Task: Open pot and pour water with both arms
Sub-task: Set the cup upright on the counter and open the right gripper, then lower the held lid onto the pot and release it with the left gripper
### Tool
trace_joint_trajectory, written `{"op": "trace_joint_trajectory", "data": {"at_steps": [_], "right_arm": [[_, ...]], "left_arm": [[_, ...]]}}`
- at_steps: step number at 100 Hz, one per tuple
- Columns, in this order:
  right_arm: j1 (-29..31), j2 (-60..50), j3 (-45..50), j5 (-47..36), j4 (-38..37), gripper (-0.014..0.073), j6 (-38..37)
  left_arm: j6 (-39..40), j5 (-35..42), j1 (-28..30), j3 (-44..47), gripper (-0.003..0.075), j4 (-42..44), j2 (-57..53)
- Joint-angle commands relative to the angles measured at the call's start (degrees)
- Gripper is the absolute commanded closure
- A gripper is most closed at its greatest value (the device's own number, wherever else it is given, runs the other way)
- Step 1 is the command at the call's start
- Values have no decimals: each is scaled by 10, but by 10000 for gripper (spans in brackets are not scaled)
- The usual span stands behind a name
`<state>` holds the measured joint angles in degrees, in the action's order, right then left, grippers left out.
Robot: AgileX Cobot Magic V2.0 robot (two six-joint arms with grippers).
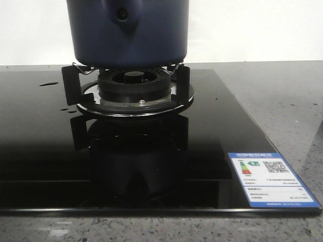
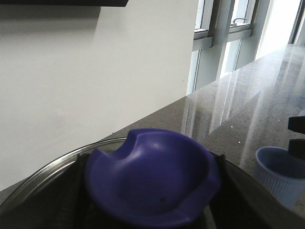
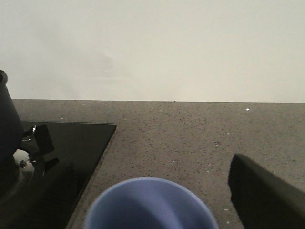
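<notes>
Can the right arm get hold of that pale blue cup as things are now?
Probably yes: the pale blue cup sits between the right gripper fingers, with nothing blocking it.

We see the pot point(image 1: 128, 33) occupying the burner point(image 1: 135, 88); glass hob point(image 1: 151, 161) before it lies open. A pale blue cup point(image 3: 150, 205) stands on the counter point(image 3: 190, 138) just beside the hob.

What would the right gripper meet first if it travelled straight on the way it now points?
Probably the pale blue round cup, lying between the dark fingers of the right gripper; beyond it only speckled grey countertop and white wall. Depth is unclear.
</notes>
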<state>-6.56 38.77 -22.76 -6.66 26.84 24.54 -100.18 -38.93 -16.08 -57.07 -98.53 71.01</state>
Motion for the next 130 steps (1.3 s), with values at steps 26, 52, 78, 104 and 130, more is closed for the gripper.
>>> {"op": "trace_joint_trajectory", "data": {"at_steps": [26, 52, 78, 104, 130], "right_arm": [[3, -95, -20, -59, 22, 11, 21], [3, -95, -35, -50, 20, 11, 21], [3, -122, -76, -7, 20, 214, 21], [3, -166, -114, 23, 20, 662, 21], [3, -171, -115, 25, 20, 662, 21]], "left_arm": [[-1, -28, -13, -55, 400, -48, 27], [-36, -29, -39, -81, 400, -50, 50], [-44, -24, -45, -87, 400, -75, 75], [-46, -5, -45, -87, 400, -56, 93], [-46, 13, -45, -87, 400, -55, 117]]}}
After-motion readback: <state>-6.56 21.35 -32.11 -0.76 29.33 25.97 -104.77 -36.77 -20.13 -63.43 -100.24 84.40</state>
